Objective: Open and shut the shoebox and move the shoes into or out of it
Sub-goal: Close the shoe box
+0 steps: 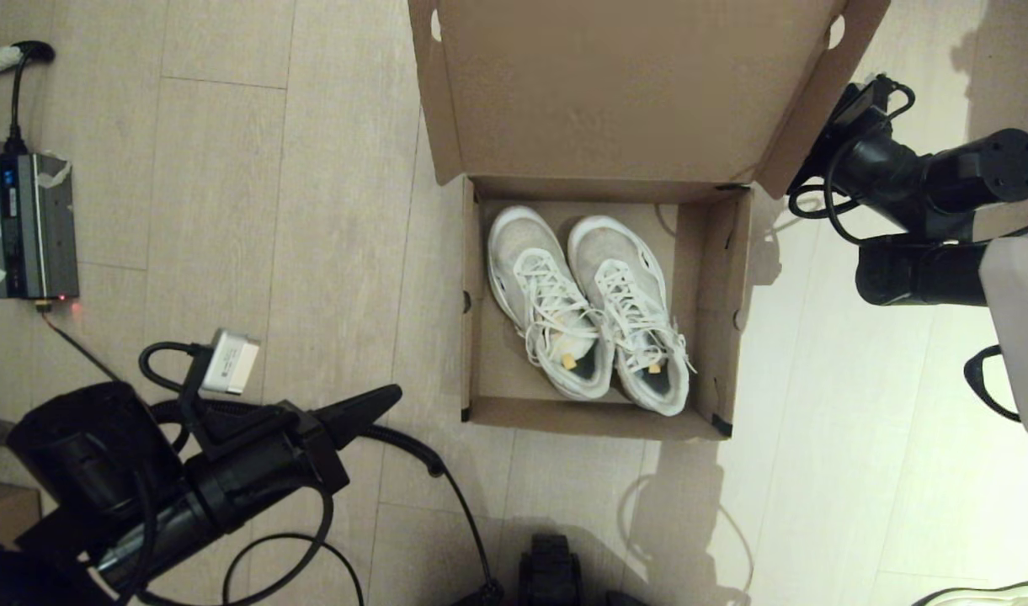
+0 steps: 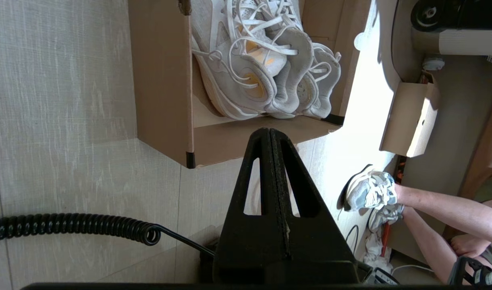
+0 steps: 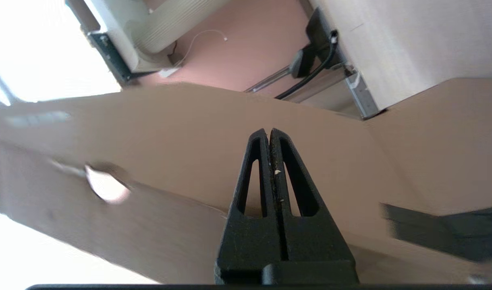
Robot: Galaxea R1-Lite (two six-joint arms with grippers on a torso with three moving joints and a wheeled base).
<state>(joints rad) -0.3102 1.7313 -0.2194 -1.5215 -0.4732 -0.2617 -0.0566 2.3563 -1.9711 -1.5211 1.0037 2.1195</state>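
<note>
The brown shoebox (image 1: 732,311) stands on the floor with its flap lid (image 1: 631,84) raised at the far side. Both white mesh sneakers (image 1: 589,307) lie side by side inside it, toes pointing away, and appear as sneakers (image 2: 262,68) in the left wrist view. My left gripper (image 1: 391,394) is shut and empty, hovering left of the box's near left corner (image 2: 189,159). My right gripper (image 3: 269,131) is shut with nothing in it, its tips at the outer face of the lid (image 3: 169,133), behind the lid's right edge in the head view.
A grey power unit (image 1: 29,225) with cables sits at the far left. A coiled black cable (image 2: 68,227) trails on the floor by my left arm. A seated person's leg and grey sneaker (image 2: 370,193) and a smaller carton (image 2: 411,117) lie beyond the box.
</note>
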